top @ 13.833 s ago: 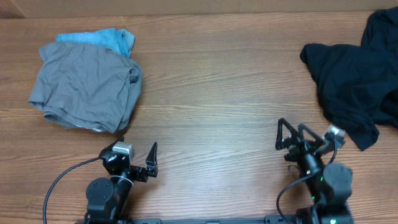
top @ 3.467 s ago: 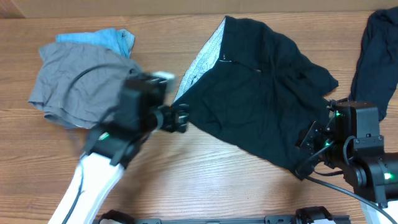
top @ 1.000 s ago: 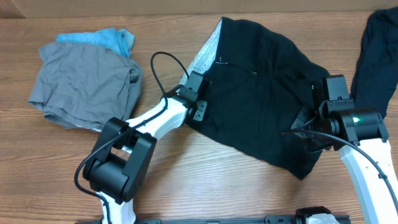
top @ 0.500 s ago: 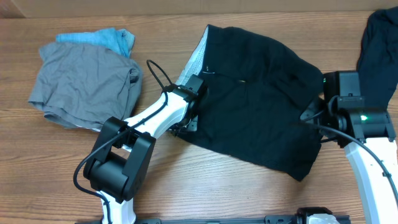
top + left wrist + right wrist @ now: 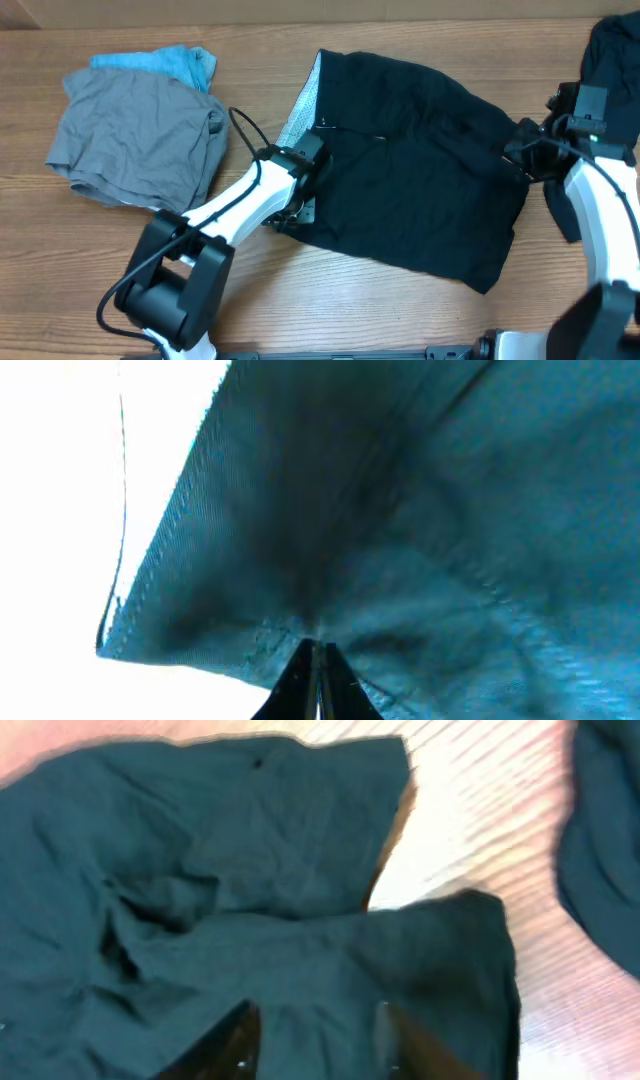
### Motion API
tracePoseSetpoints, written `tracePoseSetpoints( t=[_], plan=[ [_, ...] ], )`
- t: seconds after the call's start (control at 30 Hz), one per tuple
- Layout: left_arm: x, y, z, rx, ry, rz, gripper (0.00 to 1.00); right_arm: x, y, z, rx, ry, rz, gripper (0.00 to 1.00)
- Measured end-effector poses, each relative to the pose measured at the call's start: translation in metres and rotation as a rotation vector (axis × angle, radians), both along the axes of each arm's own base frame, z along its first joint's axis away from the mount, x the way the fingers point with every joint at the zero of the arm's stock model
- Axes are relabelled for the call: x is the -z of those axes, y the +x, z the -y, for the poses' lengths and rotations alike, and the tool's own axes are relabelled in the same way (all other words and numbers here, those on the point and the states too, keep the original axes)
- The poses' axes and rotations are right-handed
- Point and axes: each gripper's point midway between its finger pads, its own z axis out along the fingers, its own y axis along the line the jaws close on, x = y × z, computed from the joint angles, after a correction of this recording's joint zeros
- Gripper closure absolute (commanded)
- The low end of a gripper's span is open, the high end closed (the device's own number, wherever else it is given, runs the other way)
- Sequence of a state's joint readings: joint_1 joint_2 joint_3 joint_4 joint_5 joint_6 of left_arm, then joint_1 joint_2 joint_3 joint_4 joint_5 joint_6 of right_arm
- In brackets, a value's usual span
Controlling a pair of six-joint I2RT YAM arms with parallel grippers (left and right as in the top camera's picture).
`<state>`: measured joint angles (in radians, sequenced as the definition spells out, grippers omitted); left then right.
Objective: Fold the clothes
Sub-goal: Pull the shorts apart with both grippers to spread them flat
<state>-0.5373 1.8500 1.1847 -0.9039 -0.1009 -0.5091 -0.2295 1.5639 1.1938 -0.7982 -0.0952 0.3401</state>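
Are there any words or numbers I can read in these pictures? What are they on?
No text can be read in any view.
Small white tag on the black shorts: too small to read.
Grey garment and light-blue garment: no print shows.
Table: bare wood, no labels.

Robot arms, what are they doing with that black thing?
Two robot arms have black shorts spread on the table, not folded yet. The left gripper pinches the shorts' left edge. The right gripper is open over the right edge. A grey garment and a blue garment lie piled at the left, more black clothes at the far right.
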Motion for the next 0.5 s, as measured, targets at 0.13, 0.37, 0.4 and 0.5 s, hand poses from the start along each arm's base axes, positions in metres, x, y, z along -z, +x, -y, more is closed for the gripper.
tracePoseSetpoints(
  t=[0.13,0.37,0.4,0.5],
  plan=[
    [0.001,0.014,0.009,-0.009,-0.04,0.067,0.96,0.039,0.013,0.014,-0.005,0.068,-0.037,0.42],
    [0.006,0.016,0.009,-0.009,-0.049,0.083,0.96,0.073,0.039,0.043,0.027,0.097,0.018,0.42],
    [0.009,0.017,0.01,-0.009,-0.052,0.093,0.96,0.071,0.044,0.044,0.023,0.094,0.04,0.42],
    [0.019,0.021,0.012,-0.01,-0.077,0.138,0.96,0.069,0.057,0.043,0.006,0.102,0.093,0.43]
  ],
)
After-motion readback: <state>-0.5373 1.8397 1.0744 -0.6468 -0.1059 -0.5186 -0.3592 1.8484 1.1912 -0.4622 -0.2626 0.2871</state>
